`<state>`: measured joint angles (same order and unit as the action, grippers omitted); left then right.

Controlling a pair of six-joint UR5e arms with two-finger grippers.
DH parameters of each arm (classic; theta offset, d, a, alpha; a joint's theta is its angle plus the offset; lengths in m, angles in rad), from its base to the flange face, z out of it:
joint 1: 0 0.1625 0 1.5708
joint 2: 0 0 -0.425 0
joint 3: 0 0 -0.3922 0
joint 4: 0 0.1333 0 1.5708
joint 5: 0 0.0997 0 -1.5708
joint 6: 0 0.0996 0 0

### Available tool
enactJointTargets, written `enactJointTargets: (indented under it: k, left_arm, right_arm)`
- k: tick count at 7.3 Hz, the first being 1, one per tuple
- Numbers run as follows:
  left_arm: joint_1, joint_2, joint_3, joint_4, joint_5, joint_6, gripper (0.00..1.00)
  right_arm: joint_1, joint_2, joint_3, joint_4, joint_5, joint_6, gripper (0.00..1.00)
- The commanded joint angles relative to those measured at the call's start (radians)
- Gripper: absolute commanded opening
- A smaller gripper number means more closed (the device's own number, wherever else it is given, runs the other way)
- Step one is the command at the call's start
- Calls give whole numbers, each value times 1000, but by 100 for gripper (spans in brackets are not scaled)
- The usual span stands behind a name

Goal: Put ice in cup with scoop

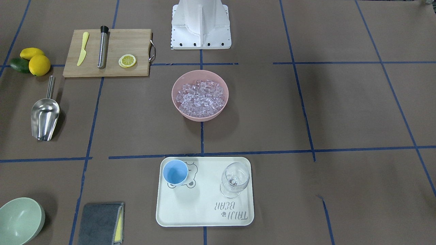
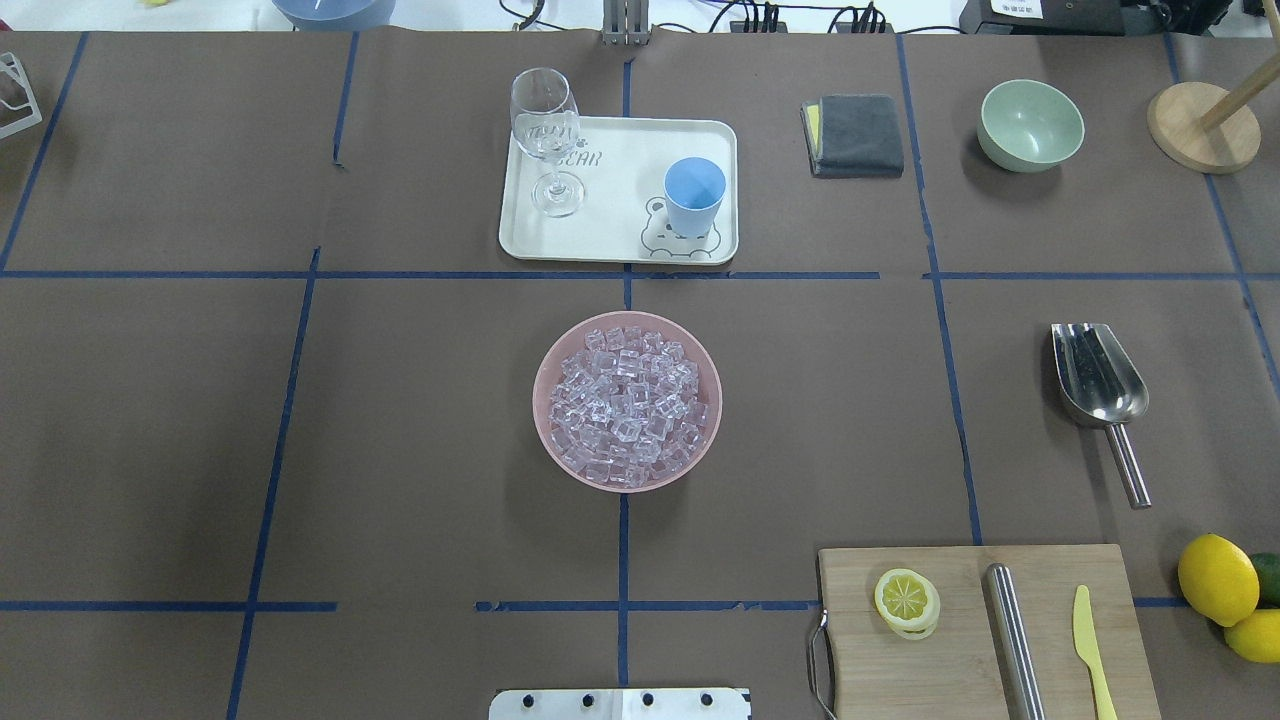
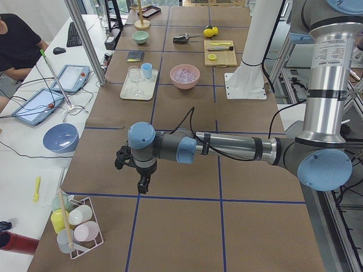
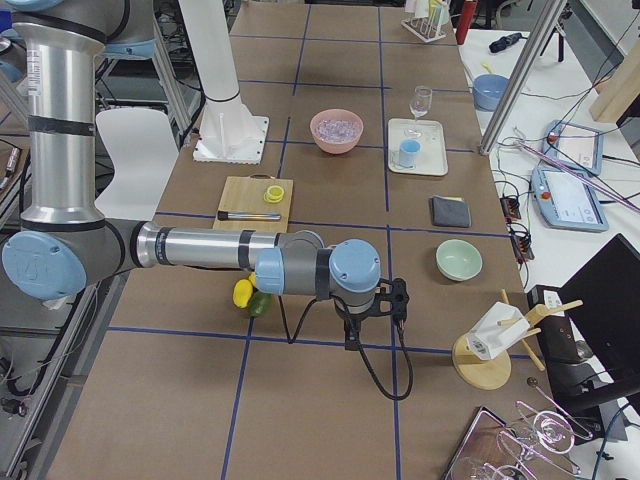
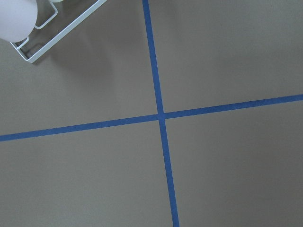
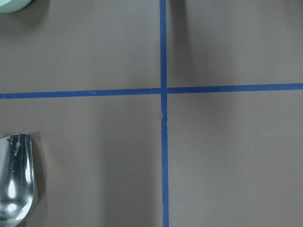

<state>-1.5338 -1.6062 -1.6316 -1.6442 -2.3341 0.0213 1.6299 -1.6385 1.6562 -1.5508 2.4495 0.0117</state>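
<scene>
ice [image 2: 627,400] in bowl [image 2: 538,395] mid-table | cup [image 2: 694,195] on tray [image 2: 610,200] beyond bowl | scoop [image 2: 1098,375] well right of bowl

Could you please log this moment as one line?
scoop: on table, ungrasped | ice: in bowl | cup: empty, on tray | left gripper, right gripper: both away and empty, open or closed unclear

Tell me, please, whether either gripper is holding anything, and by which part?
Nothing is held: the scoop lies alone on the table, and the left gripper and right gripper hang apart from it.

place: robotics lab | cues: tape-gridded table [image 2: 400,420], 2 tablets [image 3: 35,106]
</scene>
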Motion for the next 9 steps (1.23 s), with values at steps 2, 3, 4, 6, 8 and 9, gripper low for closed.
enactJointTargets:
  k: [2, 3, 4, 6, 8, 9]
  left_arm:
    - [9, -15, -135, -43, -22, -9, 100]
    - [14, -18, -139, -169, -107, -9, 100]
    - [15, -15, -130, -354, -114, -12, 100]
    - [53, -12, -126, -516, -102, -3, 100]
    - [190, -27, -117, -566, -100, -9, 100]
    - [283, -32, -97, -569, -103, -9, 100]
  right_arm:
    - [-33, 35, 8, 23, 6, 7, 100]
    - [-35, 52, 8, 20, 11, 7, 100]
    - [-35, 71, 10, 17, 16, 5, 100]
    - [-36, 51, -9, 18, 52, 10, 100]
    - [-71, 52, 7, 23, 109, 83, 100]
    - [-115, 58, 37, 24, 99, 164, 100]
